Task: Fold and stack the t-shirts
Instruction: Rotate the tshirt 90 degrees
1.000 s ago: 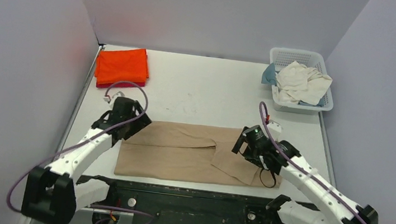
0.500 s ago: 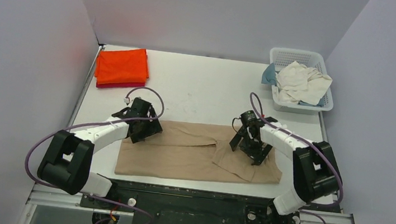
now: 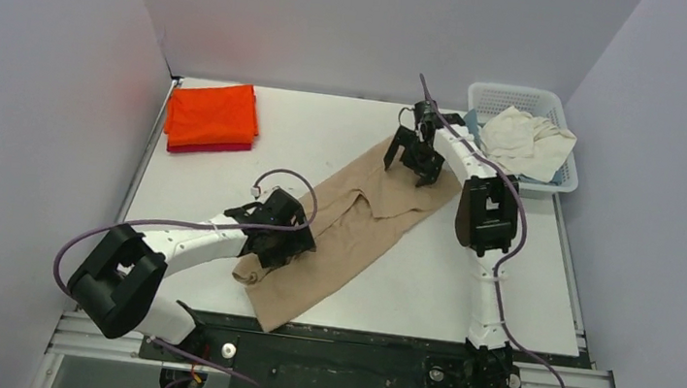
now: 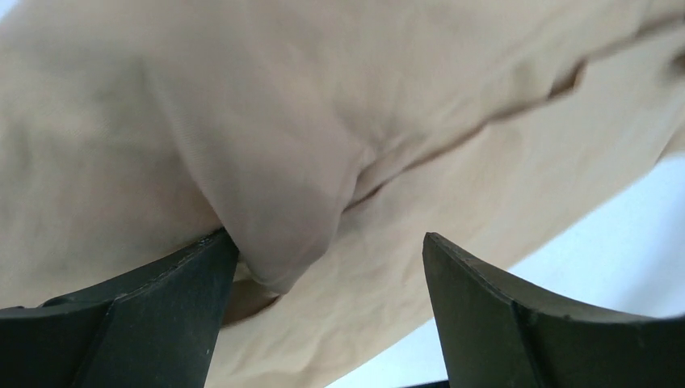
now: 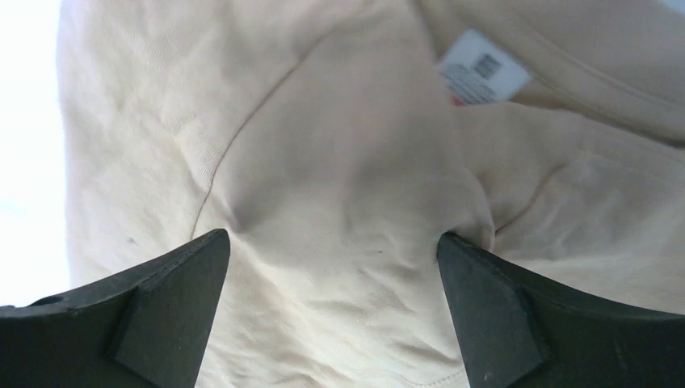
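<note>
The large tan t-shirt [image 3: 357,215] lies half-folded on a slant, from the near edge left of centre up towards the basket. My left gripper [image 3: 281,241] is open and presses on its near part; in the left wrist view [image 4: 327,242] a bunched fold of tan cloth [image 4: 275,202] sits against the left finger. My right gripper [image 3: 412,158] is open on the shirt's far end; the right wrist view [image 5: 333,238] shows cloth [image 5: 339,162] and a white label [image 5: 483,73] between the fingers. A folded orange t-shirt [image 3: 212,113] lies on a dark red one [image 3: 218,148] at the far left.
A white lattice basket [image 3: 557,174] stands at the far right with a crumpled cream-white t-shirt [image 3: 526,142] and a bit of blue cloth [image 3: 467,128] in it. Grey walls close in the table on three sides.
The tan shirt has swung from lying along the near edge to a slant. My right gripper went far towards the basket with its end; my left gripper moved right and nearer.
</note>
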You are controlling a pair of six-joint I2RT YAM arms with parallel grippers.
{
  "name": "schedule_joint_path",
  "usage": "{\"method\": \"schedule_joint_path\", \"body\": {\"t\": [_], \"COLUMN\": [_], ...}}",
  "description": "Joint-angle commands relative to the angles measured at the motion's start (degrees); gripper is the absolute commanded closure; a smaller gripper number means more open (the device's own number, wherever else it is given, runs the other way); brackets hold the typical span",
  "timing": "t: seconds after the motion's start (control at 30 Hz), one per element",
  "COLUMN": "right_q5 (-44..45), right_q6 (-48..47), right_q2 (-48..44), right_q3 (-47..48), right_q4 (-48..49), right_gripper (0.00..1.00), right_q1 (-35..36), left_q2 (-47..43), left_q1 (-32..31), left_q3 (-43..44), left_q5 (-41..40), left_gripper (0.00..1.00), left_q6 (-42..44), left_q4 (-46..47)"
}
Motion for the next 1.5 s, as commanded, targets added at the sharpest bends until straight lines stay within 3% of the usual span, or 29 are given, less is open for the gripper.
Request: {"method": "schedule_joint_path", "body": {"t": [0.0, 0.07, 0.2, 0.27, 0.43, 0.53, 0.8, 0.93, 1.1, 1.23, 1.33, 1.47], "right_q5": [-10.39, -15.64, -21.70, -20.49, -11.54, -10.90, -4.02, 1.34, 12.75, 13.34, 7.19, 6.82], "right_q6": [-4.47, 0.16, 17.35, 20.61, 17.04, 14.13, 4.44, -1.22, -1.86, 4.38, 9.40, 15.62], "right_q2": [13.66, 20.61, 25.97, 27.75, 27.19, 24.59, 0.81, -15.31, -37.84, -53.35, -62.06, -67.76], "right_q3": [22.45, 30.38, 28.25, 30.30, 33.31, 34.26, 26.25, 11.51, -25.03, -48.70, -62.92, -70.93], "right_q4": [3.62, 10.73, 36.99, 41.72, 44.78, 42.09, 29.55, 22.18, 18.48, 17.16, 18.60, 17.92], "right_gripper": [0.04, 0.04, 0.05, 0.05, 0.03, 0.02, 0.00, 0.00, 0.01, 0.02, 0.05, 0.10], "right_q1": [-0.40, -0.32, -0.17, 0.82, 3.90, 3.89, 3.72, 4.92, 8.81, 14.22, 20.13, 29.02], "left_q2": [-0.10, 1.05, 4.92, 7.04, 10.82, 10.28, -3.46, -13.17, -24.88, -32.42, -34.33, -31.89], "left_q1": [-4.95, -7.39, -11.70, -14.48, -18.20, -19.01, -21.28, -21.35, -18.04, -12.28, -9.15, -7.11], "left_q3": [2.64, 3.96, 6.47, 8.70, 12.67, 14.85, 18.57, 15.49, 2.96, -7.40, -12.99, -15.85], "left_q5": [-0.54, -1.53, -0.93, -0.22, -0.33, -1.81, -10.05, -16.17, -19.96, -11.98, -3.00, 0.31], "left_gripper": [0.06, 0.05, 0.05, 0.05, 0.05, 0.05, 0.05, 0.05, 0.05, 0.05, 0.06, 0.22], "left_q6": [-7.75, -8.85, -10.21, -10.07, -8.28, -7.03, 0.77, 1.50, -2.46, -1.09, 0.28, 0.36], "left_q4": [-3.78, -3.90, -2.52, -1.80, -3.14, -4.21, -10.41, -18.15, -25.17, -19.63, -10.64, -8.02]}}
